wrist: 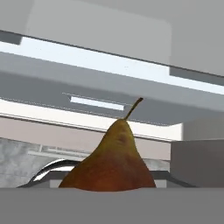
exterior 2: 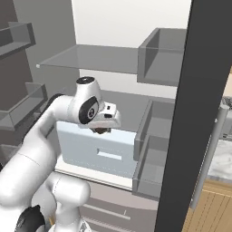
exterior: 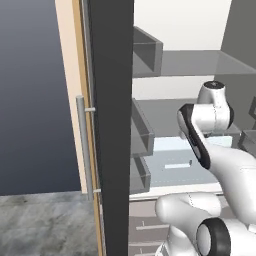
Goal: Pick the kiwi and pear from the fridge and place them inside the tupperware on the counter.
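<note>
On your far left in the left base view lies the veined grey surface [exterior: 40, 220], and beside it stands the edge of the fridge [exterior: 111, 125] door, dark and tall, with a silver bar handle [exterior: 83, 145] on it. Past the door you see grey door bins [exterior: 142, 132], then the pale interior with a glass shelf [exterior: 200, 62] and the translucent drawer [exterior: 172, 167] below it. The white arm [exterior: 215, 150] reaches into that opening, over the drawer.

In the right base view the pincer [exterior 2: 100, 130] hangs just in front of the drawer's upper edge, and a small brown shape sits under the hand there. You can see in the hand view that this is the pear [wrist: 113, 162], filling the lower middle of the picture, stem tilted up and to the right, right at the pincer's tips. You cannot see the fingers themselves, so whether they are clamped on the pear cannot be told.
</note>
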### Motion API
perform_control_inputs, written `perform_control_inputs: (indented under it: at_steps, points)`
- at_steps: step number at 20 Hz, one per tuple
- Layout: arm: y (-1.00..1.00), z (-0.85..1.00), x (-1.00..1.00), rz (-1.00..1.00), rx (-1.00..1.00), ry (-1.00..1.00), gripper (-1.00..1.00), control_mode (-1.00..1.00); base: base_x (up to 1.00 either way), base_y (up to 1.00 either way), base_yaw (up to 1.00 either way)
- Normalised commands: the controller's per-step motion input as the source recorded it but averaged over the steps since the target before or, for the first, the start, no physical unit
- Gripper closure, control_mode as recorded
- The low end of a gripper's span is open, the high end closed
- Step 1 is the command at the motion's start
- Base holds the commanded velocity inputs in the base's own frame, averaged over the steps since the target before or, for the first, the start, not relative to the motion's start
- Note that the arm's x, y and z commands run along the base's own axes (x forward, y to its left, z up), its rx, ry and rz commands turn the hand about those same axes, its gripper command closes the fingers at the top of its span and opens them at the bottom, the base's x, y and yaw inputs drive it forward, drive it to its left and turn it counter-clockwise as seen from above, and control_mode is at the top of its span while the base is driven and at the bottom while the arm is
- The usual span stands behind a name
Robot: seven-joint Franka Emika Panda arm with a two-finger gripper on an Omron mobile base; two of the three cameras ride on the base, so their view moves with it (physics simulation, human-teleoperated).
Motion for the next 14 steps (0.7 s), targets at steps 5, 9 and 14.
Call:
perform_control_inputs:
  at_steps: [5,9,14]
  points:
    - [0.51,0.65,-1.0,0.38,-0.07,0.01,1.0,-1.0,0.0,0.0,0.0]
    - [0.23,0.64,-0.95,0.27,-0.01,0.0,1.0,-1.0,0.0,0.0,0.0]
    - [0.14,0.76,-0.81,0.23,0.0,-0.05,1.0,-1.0,0.0,0.0,0.0]
